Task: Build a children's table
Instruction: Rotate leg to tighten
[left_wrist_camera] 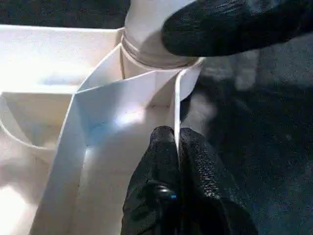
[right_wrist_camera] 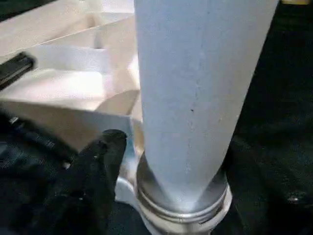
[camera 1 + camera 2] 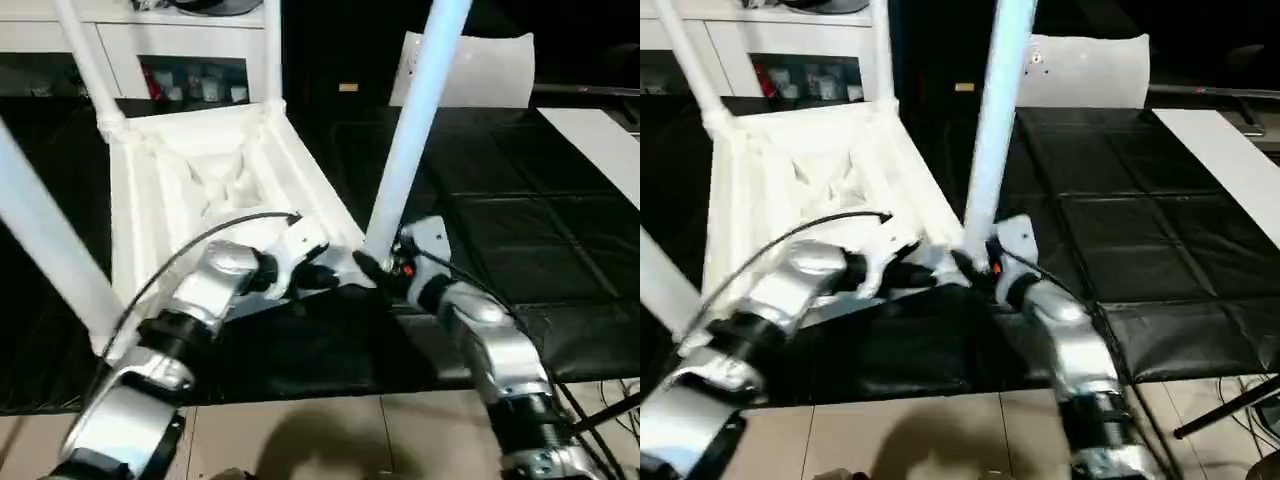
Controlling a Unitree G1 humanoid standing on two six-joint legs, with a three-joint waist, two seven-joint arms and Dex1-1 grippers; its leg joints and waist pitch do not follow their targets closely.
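Observation:
The children's table top (image 3: 200,180) lies upside down on the black mat (image 3: 520,240), ribbed underside up. White legs stand in its corner sockets. My left gripper (image 3: 335,278) is shut on the thin near rim (image 1: 177,98), just beside the near right corner. A tall leg (image 3: 415,130) rises from that corner's socket (image 2: 181,210). My right gripper (image 3: 375,270) is open around the base of this leg. Its one visible finger (image 2: 105,166) stands a little apart from the tube.
Other legs rise at the far left (image 3: 85,60), far right (image 3: 270,50) and near left (image 3: 50,240) corners. A white shelf unit (image 3: 180,50) stands behind, a whitish bag (image 3: 480,70) at the back, a white board (image 3: 600,140) at the right. Tiled floor (image 3: 330,430) lies in front.

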